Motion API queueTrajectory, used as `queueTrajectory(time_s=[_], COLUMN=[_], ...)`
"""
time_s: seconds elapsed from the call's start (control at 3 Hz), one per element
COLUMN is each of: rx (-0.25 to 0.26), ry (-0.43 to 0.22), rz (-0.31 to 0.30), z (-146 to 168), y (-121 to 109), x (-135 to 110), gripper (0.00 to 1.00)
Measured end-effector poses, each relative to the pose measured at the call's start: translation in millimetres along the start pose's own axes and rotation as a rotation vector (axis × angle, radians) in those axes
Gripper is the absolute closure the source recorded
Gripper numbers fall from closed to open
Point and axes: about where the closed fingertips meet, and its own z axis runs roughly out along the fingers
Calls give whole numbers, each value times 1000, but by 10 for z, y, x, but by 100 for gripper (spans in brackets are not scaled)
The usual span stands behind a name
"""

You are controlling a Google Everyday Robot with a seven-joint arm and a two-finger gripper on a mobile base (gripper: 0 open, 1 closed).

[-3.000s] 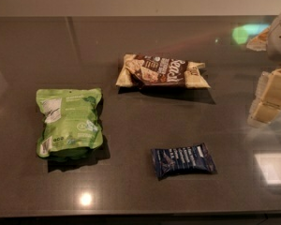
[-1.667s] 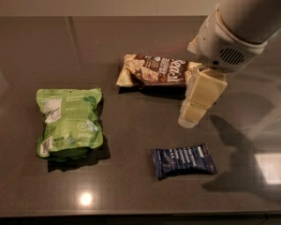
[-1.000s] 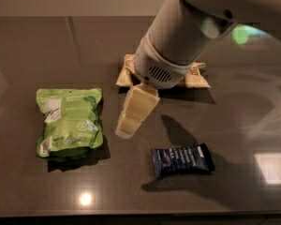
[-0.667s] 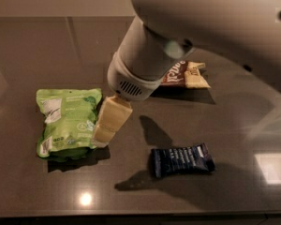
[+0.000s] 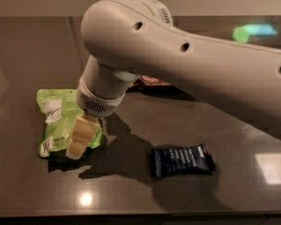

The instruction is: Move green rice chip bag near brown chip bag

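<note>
The green rice chip bag [image 5: 52, 118] lies flat on the dark tabletop at the left. My gripper [image 5: 79, 138] hangs from the big white arm and is down over the bag's right half. The brown chip bag [image 5: 151, 82] lies farther back, in the middle of the table. It is almost wholly hidden behind my arm, and only a thin dark sliver shows below the wrist.
A small dark blue packet [image 5: 182, 160] lies to the right of the green bag, nearer the front edge. My white arm [image 5: 192, 55] spans the view from the upper right. The dark glossy table [image 5: 234, 125] shows light reflections.
My arm has swept from the right side of the table leftward, passing in front of the brown bag, and the gripper is now over the green bag. No bag has moved.
</note>
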Motion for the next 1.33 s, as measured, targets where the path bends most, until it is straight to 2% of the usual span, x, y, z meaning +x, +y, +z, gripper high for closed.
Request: queueTrajectory(time_s=[0.33, 0.67, 1.33], rx=[-43, -75, -81], ry=[12, 21, 15], rz=[-21, -52, -75], z=[256, 329, 166], y=[37, 122, 143], x=[-85, -115, -123], gripper=[0, 16, 63])
